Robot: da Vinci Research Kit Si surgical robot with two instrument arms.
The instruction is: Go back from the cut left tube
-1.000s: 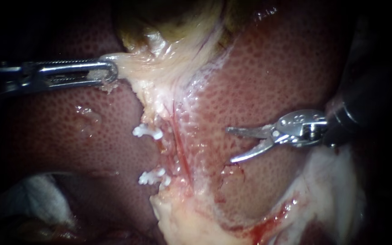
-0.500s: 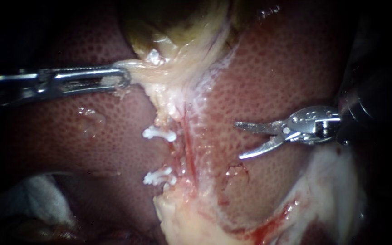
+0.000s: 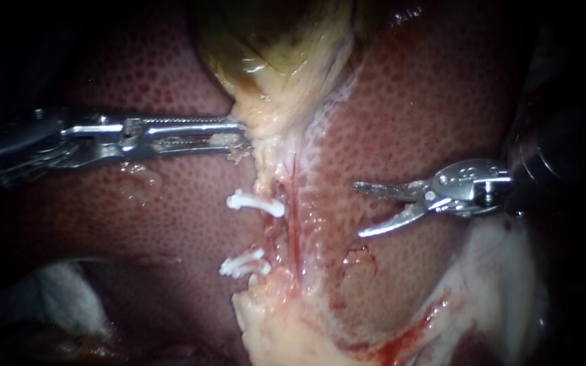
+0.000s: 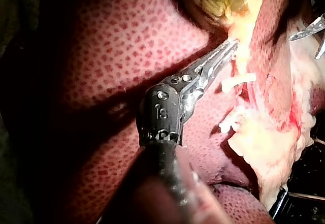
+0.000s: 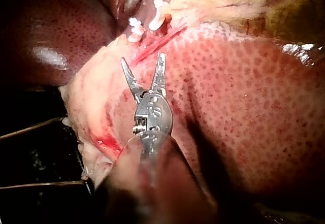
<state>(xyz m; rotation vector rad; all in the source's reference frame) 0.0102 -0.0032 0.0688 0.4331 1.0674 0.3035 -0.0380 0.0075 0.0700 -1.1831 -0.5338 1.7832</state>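
Step in hand: I'm backing away from the cut left tube (image 3: 268, 230). I judge the retreat well along, since my right instrument (image 3: 357, 210) hangs over bare liver (image 3: 442, 102), apart from the clipped strip.
Right instrument: jaws apart, nothing between them, tips pointing toward the tubes.
Left instrument (image 3: 239, 135): jaws clamped on the pale tissue (image 3: 266, 132) just under the gallbladder (image 3: 272, 47). It's holding that tissue taut, I judge.
Cut left tube: it sits between the upper clip (image 3: 256, 203) and the lower clips (image 3: 242, 264), just left of a thin red tube (image 3: 293, 217) that looks whole. The cut ends themselves are too small for me to make out.
Next move: draw the right shaft out along its own line toward the right, tips held off the liver. Bringing the jaws together first would make them safer, I think.
Edges: the lower jaw tip rides close over the liver, with a raw patch (image 3: 354, 257) near below it. A fatty edge (image 3: 503, 285) lies under the shaft.
Open room: broad bare liver above and around the right jaws, so there is plenty of space there. The far right, where the shaft comes in, is dark and I can't read it.
Watch: the left hold must stay undisturbed while I pull away.
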